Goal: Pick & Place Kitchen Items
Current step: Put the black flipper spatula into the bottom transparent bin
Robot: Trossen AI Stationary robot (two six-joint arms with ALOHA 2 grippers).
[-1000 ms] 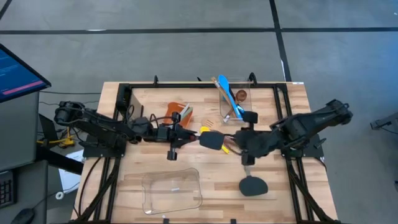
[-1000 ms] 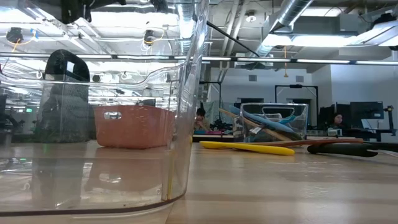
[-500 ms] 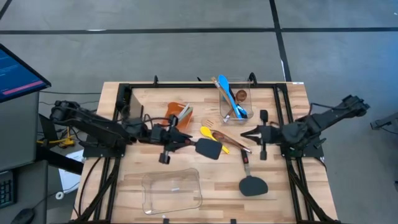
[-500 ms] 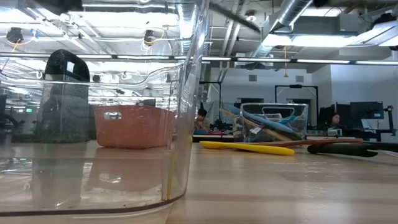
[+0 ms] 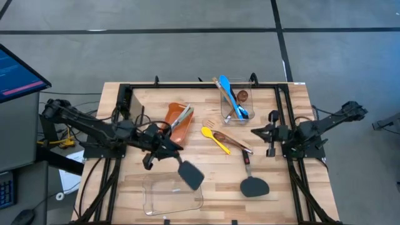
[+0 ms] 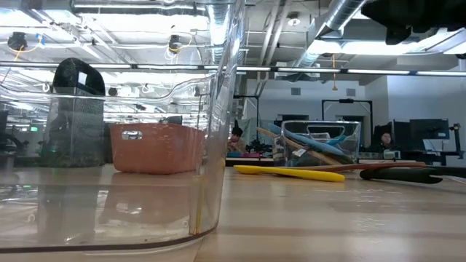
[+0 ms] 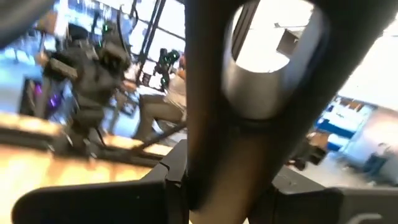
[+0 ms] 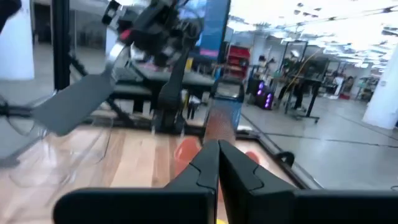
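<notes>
Left arm: you have it stretched from the table's left edge toward the middle.
Left gripper (image 5: 164, 147): your fingers are clamped on a black spatula (image 5: 189, 174).
Right arm: you hold it at the right edge.
Right gripper (image 5: 255, 131): your fingers are pressed together, empty.

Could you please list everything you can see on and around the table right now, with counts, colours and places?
Orange bin: one, left of the table's middle, tilted, slim utensils inside.
Clear tray: one, transparent, front of the table.
Clear container: one, at the back, holding a blue spoon and wooden utensils.
Yellow spoon: one, mid-table, beside a wooden spoon.
Black spatula: one, lying front right.
Held spatula: one, black, raised above the clear tray's right edge.
Monitor: one, blue screen, far left, off the table.
Left gripper: shut on the held spatula's handle.
Right gripper: shut, empty, at the table's right side.
</notes>
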